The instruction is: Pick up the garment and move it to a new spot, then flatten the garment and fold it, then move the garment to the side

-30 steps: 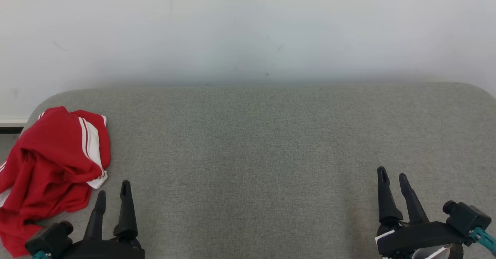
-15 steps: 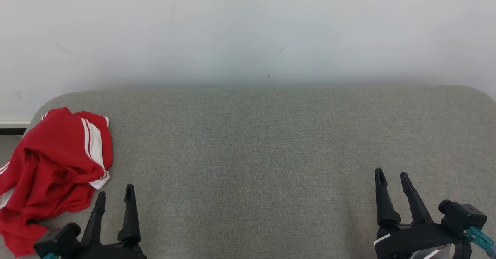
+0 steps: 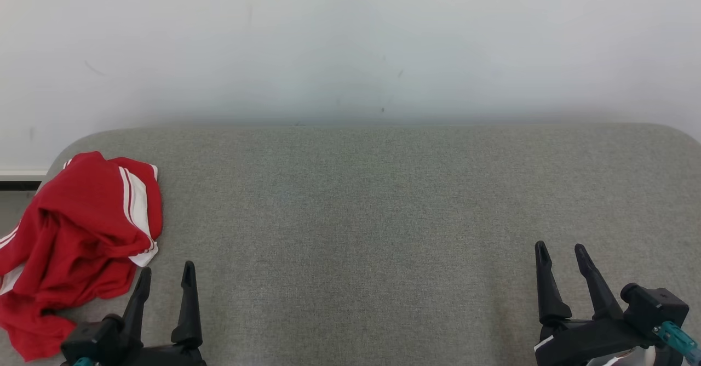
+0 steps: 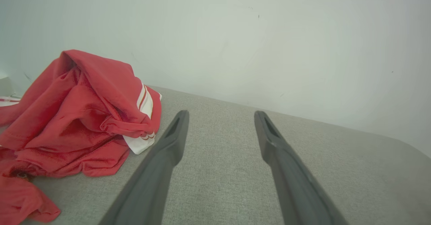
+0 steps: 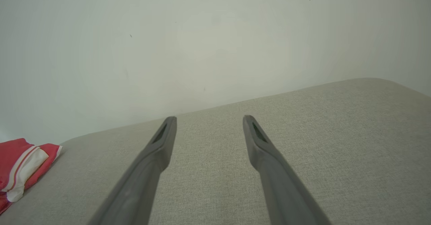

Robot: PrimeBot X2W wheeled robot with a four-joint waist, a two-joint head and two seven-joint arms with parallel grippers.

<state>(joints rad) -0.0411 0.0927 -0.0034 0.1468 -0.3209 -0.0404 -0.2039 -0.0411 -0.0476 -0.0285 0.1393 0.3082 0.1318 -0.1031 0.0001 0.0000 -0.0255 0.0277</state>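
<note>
Task looks unstarted. Left claw (image 3: 166, 272) and right claw (image 3: 559, 248) are both at the near edge of the grey table (image 3: 356, 218), jaws spread wide, nothing held. The red garment (image 3: 76, 229) with white stripes lies crumpled at the table's left end, just beside the left claw and not touching it. It's well apart from the right claw. White wall (image 3: 350, 43) behind. Still to do: pick, relocate, flatten, fold, set aside.

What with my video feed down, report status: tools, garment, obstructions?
Left tool open, empty, beside red garment. Right tool open, empty. Garment crumpled, left end of grey cushion, not gripped. Nothing in the way.
</note>
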